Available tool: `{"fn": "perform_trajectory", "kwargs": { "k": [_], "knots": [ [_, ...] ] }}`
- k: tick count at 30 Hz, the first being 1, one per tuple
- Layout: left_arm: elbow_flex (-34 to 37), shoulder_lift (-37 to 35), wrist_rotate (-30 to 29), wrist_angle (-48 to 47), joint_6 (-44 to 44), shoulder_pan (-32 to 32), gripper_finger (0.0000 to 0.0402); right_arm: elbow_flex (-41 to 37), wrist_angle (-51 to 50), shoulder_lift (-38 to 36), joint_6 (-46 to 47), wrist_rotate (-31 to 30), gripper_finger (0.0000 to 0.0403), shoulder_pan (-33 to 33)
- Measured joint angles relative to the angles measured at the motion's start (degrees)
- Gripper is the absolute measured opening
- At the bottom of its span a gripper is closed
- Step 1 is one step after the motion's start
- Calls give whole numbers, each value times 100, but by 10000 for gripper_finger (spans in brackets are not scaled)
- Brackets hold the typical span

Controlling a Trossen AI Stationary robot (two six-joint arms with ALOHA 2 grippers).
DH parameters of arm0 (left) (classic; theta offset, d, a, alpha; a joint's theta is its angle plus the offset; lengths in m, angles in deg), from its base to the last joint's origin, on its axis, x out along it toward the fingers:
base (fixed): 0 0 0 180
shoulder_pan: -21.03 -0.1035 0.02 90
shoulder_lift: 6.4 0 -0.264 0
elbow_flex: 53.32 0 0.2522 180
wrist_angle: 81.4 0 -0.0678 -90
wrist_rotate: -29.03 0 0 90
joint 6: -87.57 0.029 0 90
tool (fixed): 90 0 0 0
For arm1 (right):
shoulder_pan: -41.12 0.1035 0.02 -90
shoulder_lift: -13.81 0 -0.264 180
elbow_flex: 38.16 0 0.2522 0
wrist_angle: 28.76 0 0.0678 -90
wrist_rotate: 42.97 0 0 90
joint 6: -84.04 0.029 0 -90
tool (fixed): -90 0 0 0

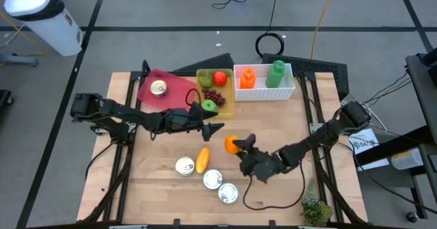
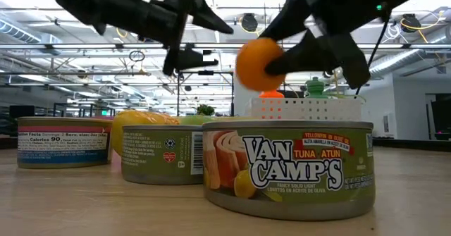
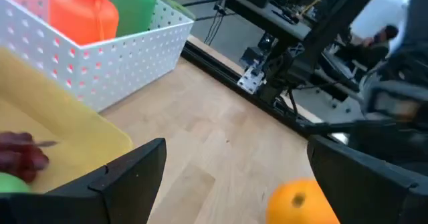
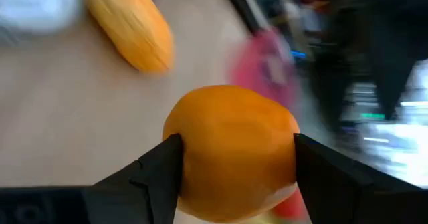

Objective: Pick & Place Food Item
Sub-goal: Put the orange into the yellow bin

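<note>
While the right gripper (image 4: 231,160) has its jaws clenched on either side of the orange (image 4: 231,150), lifted clear of the table (image 1: 287,119), the left gripper (image 1: 213,128), jaws released, hangs just beside it.

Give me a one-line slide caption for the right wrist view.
Right gripper jaws closed on the orange, held above the wooden table, with a yellow fruit lying beyond.

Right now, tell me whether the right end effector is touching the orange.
Touching. The right wrist view shows the right end effector with both fingers pressed against the sides of the orange, and the low view shows the orange lifted above the table.
</note>
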Motion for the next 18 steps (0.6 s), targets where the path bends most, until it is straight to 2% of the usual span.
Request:
{"fn": "perform_trajectory", "kwargs": {
  "k": [5,9,11,18],
  "knots": [
    [-3,539,206,914,-234,-82,367,0,21,2,-1005,-1920,234,312],
    [-127,814,799,1318,-79,-75,359,0,163,2,-1446,-2976,232,319],
    [-274,955,914,1344,-72,-51,356,0,312,2,-1561,-3138,234,315],
    [-964,1555,965,1353,321,87,364,-7,830,0,-1793,-3074,231,316]
  ]
}}
